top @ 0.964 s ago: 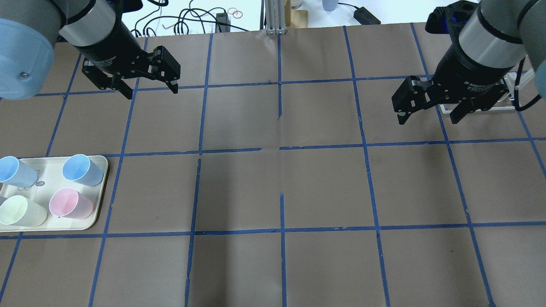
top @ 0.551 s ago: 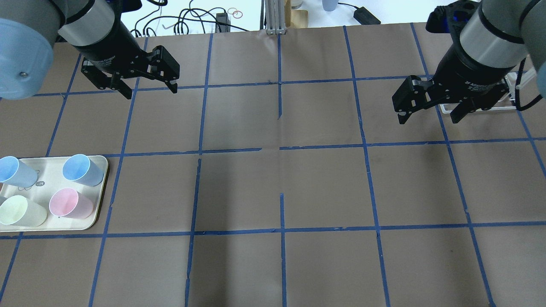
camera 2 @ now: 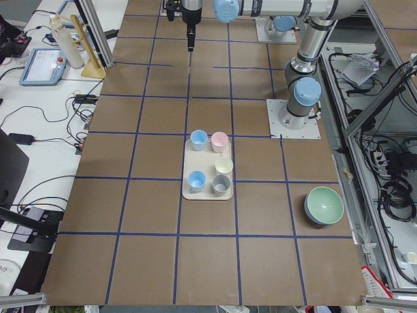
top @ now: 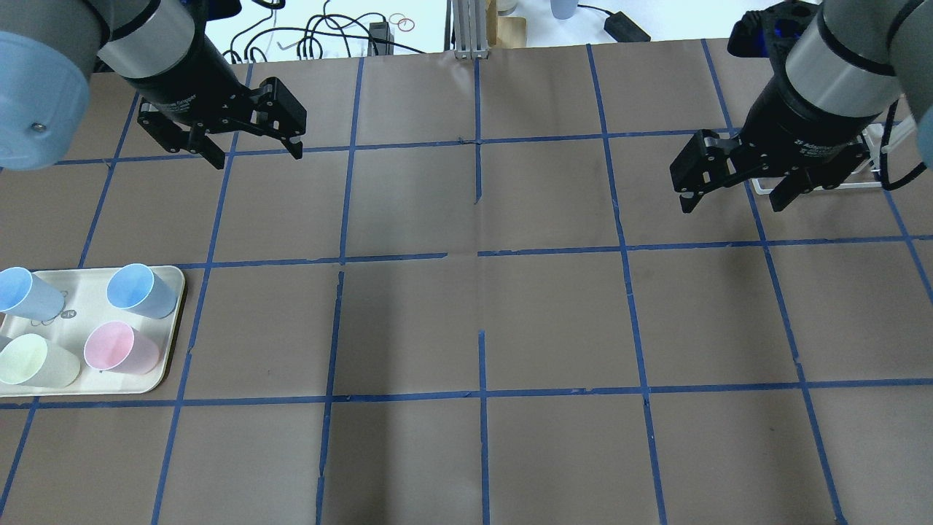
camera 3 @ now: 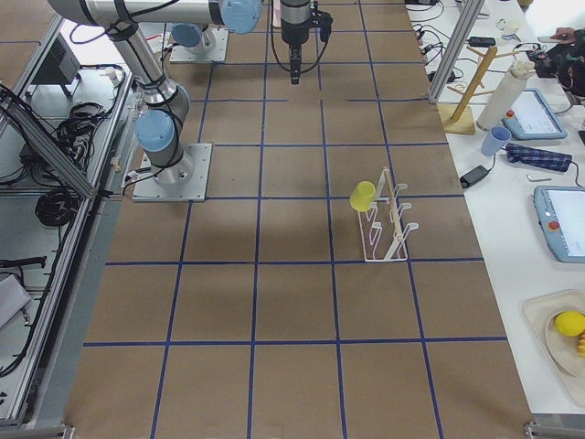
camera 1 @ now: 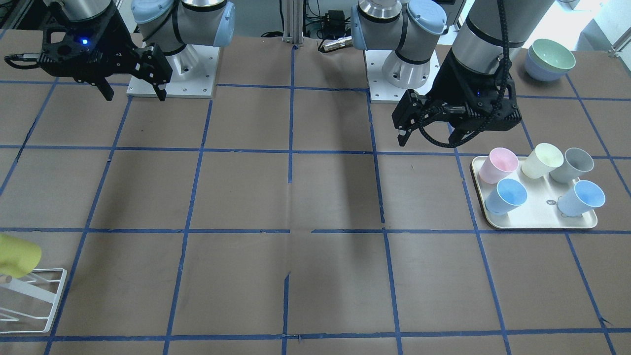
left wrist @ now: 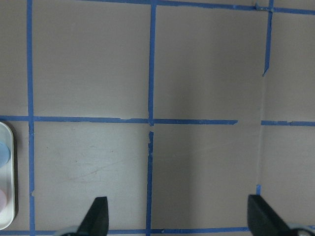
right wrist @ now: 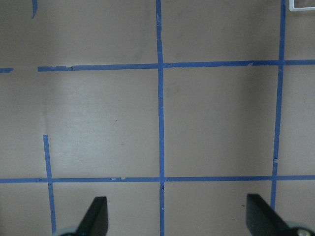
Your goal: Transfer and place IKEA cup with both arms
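The bright yellow IKEA cup [camera 1: 17,255] lies on its side on a white wire rack [camera 1: 30,295] at the table's far right end. It also shows in the exterior right view [camera 3: 363,195]. In the overhead view my right arm hides it, and only a bit of the rack [top: 871,182] shows. My right gripper [top: 732,205] hovers open and empty high over the table, well away from the rack; it also shows in the front view [camera 1: 134,96]. My left gripper [top: 258,157] hovers open and empty over the far left of the table, well away from the cup. Both wrist views show only bare table between spread fingers.
A cream tray [top: 86,310] at my left holds pink [camera 1: 497,165], cream [camera 1: 542,160], grey [camera 1: 573,165] and two light blue cups [camera 1: 507,196]. Stacked bowls [camera 1: 549,60] sit near the left arm's base. Blue tape lines grid the brown table [top: 481,321].
My left gripper has not visibly moved. My right gripper and the cups on the tray have not visibly moved.
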You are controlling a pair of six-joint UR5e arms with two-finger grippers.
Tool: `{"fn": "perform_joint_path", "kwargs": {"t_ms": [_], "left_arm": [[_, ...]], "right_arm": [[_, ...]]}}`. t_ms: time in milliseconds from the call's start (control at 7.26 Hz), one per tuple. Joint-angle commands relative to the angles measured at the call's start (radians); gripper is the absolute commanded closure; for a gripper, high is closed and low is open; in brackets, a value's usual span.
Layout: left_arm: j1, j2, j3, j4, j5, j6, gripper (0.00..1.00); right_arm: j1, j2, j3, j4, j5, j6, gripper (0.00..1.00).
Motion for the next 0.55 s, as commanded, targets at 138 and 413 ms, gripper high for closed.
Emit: {"fn": "perform_joint_path", "kwargs": {"t_ms": [138, 413], "left_arm": [[0.000, 0.000, 0.001, -0.001, 0.000, 0.000, 0.00], [0.000, 0.000, 0.001, -0.001, 0.000, 0.000, 0.00]], "right_arm": [[0.000, -0.002, -0.007, 0.005, 0.000, -0.002, 0.00], [-0.002, -0.018, -0.011, 0.006, 0.000, 0.000, 0.00]]}}
